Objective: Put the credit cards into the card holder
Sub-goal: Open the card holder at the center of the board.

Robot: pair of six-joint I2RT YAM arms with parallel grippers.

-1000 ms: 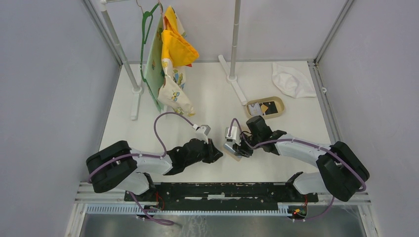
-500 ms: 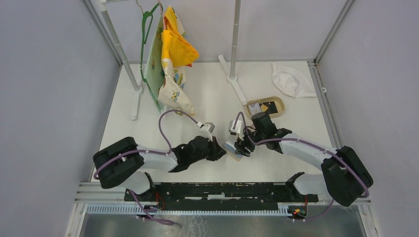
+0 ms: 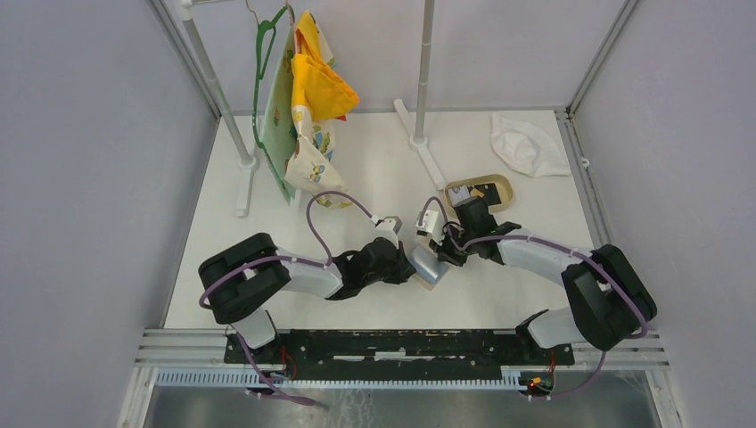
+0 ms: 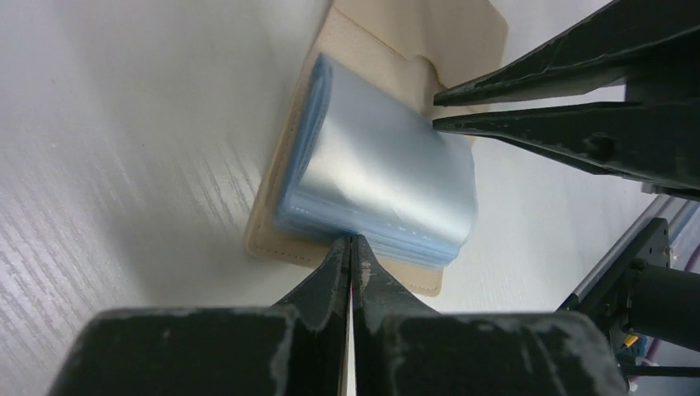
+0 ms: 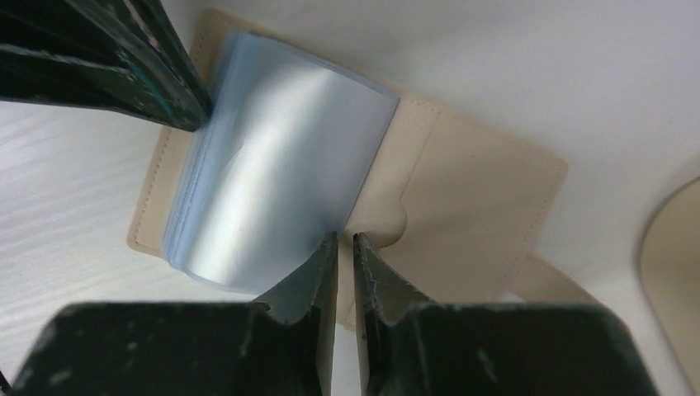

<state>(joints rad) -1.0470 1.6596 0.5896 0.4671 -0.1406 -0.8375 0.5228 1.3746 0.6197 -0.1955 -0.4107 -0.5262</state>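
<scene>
The card holder (image 3: 430, 267) lies open on the table between both grippers, its tan cover (image 5: 470, 186) flat and its light-blue plastic sleeves (image 4: 384, 177) bulging up. My left gripper (image 4: 350, 241) is shut, its tips against the near edge of the sleeves (image 5: 272, 173); it shows in the top view (image 3: 412, 267). My right gripper (image 5: 346, 238) is shut to a thin slit, its tips at the opposite sleeve edge by the cover's notch; it also shows in the top view (image 3: 443, 253). Dark and pale credit cards (image 3: 484, 191) lie in the oval tray behind the right gripper.
The oval tan tray (image 3: 505, 198) sits behind the right arm. A white cloth (image 3: 528, 144) lies at the back right. A rack with a green hanger and hanging yellow fabrics (image 3: 314, 107) stands at the back left, and its second pole and foot (image 3: 421, 134) at the back centre.
Both grippers moved in onto the card holder, the left one rightward. The holder still shows its blue sleeves in the top view, as before.
</scene>
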